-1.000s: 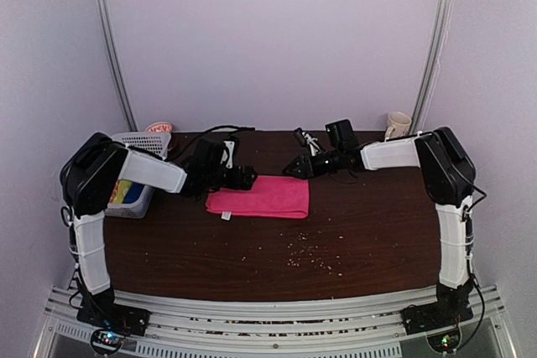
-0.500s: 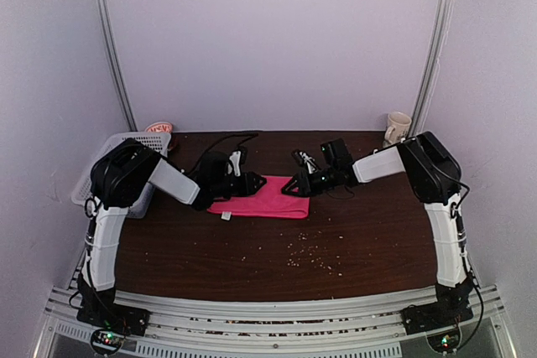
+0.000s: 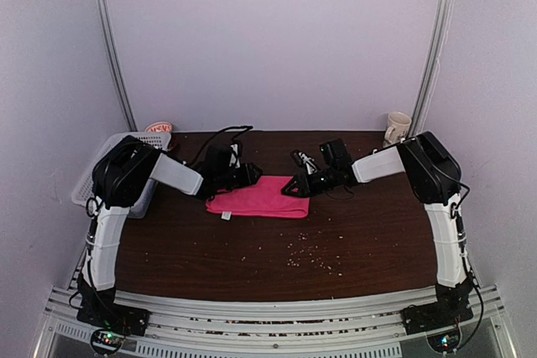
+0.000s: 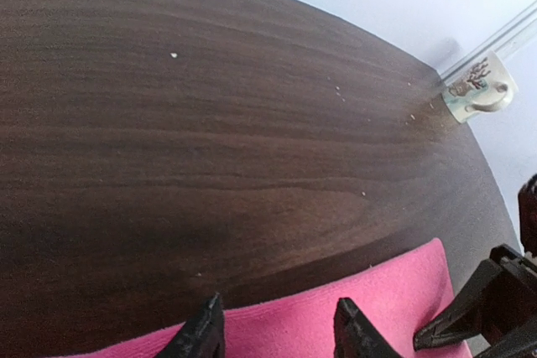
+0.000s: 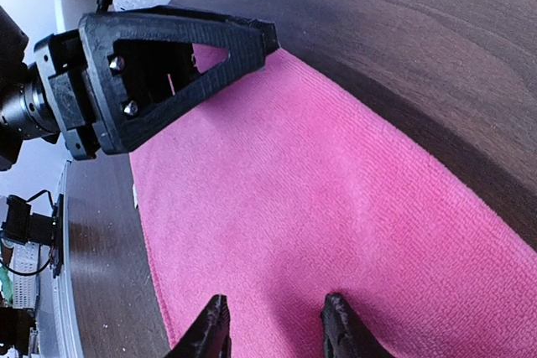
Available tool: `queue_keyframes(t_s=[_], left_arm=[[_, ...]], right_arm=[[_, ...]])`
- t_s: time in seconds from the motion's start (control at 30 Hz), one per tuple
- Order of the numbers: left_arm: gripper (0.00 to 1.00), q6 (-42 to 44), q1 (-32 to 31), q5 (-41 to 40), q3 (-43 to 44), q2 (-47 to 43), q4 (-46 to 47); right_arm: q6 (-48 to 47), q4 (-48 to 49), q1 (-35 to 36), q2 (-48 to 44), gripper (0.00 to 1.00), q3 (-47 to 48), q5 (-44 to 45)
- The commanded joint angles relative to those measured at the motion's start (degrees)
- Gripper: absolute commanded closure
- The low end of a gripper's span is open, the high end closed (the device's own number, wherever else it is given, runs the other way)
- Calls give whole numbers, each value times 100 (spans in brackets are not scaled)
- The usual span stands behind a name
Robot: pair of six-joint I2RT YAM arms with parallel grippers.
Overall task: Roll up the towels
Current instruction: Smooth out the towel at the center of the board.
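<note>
One pink towel (image 3: pixel 260 199) lies flat on the dark wooden table (image 3: pixel 277 266). My left gripper (image 3: pixel 249 175) sits at the towel's far left edge. In the left wrist view its gripper (image 4: pixel 278 326) has both tips apart over the towel (image 4: pixel 377 308), with flat cloth between them. My right gripper (image 3: pixel 295 186) is on the far right corner. In the right wrist view that gripper (image 5: pixel 275 324) stands open, tips resting on the towel (image 5: pixel 319 199). The left gripper (image 5: pixel 168 56) faces it across the cloth.
A white lattice basket (image 3: pixel 141 144) stands at the back left, partly behind my left arm. A cream mug (image 3: pixel 398 126) stands at the back right corner, also in the left wrist view as the mug (image 4: pixel 478 94). Crumbs (image 3: pixel 306 253) dot the table in front of the towel.
The left arm swung inward and its gripper came down on the towel's far left edge, jaws narrower than before. The right gripper dropped onto the far right corner. The towel stayed put.
</note>
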Motion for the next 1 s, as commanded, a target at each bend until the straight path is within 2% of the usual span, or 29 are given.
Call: queue_keyframes(t_s=[0.0, 0.2, 0.47, 0.6, 0.73, 0.9, 0.97], left_arm=[[54, -71, 135, -726, 280, 27, -730], [48, 160, 234, -1293, -89, -326, -827], [42, 964, 389, -2159, -306, -615, -1055], [39, 1050, 517, -2176, -475, -678, -1034], [29, 1086, 535, -2348, -529, -895, -1173], [3, 1188, 556, -2556, -503, -1291, -1400], [2, 1251, 552, -2582, -507, -1518, -1470]], right_arm=[[-151, -573, -35, 198, 61, -87, 593], [-224, -655, -34, 203, 61, -110, 679], [-239, -715, -35, 191, 61, -92, 740], [-297, -821, -35, 156, 61, -34, 790], [-461, -1056, -35, 31, 61, 132, 801], [-843, -1521, -35, -365, 57, 372, 859], [-1049, -1782, -35, -528, 54, 494, 863]])
